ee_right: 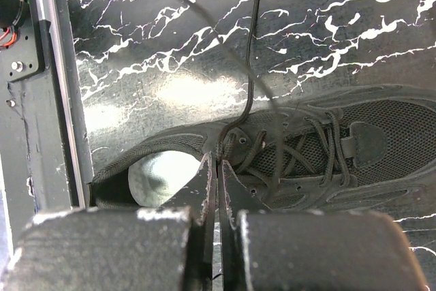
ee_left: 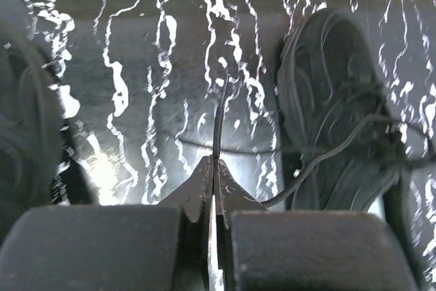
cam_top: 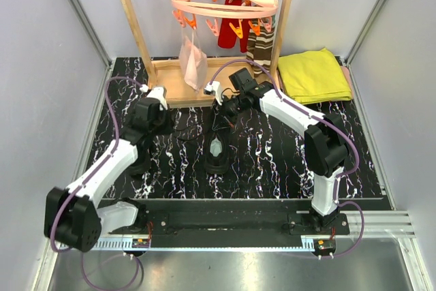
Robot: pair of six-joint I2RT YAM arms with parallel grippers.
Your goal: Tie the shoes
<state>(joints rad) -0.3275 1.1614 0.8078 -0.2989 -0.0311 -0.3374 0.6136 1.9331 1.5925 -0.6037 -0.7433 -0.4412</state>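
Left wrist: left gripper point(ee_left: 213, 168) clamped on a lace point(ee_left: 218, 124); right wrist: right gripper point(ee_right: 218, 165) pinching a second lace point(ee_right: 249, 66).

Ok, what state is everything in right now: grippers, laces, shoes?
shoe: upright on its sole, insole showing.
laces: untied, no bow, ends drawn out from the shoe.
left gripper: shut, pinching a lace end.
right gripper: shut, pinching a lace by the shoe's opening.
second shoe: blurred at the left wrist view's edge, laces not visible.
yellow cloth: folded.
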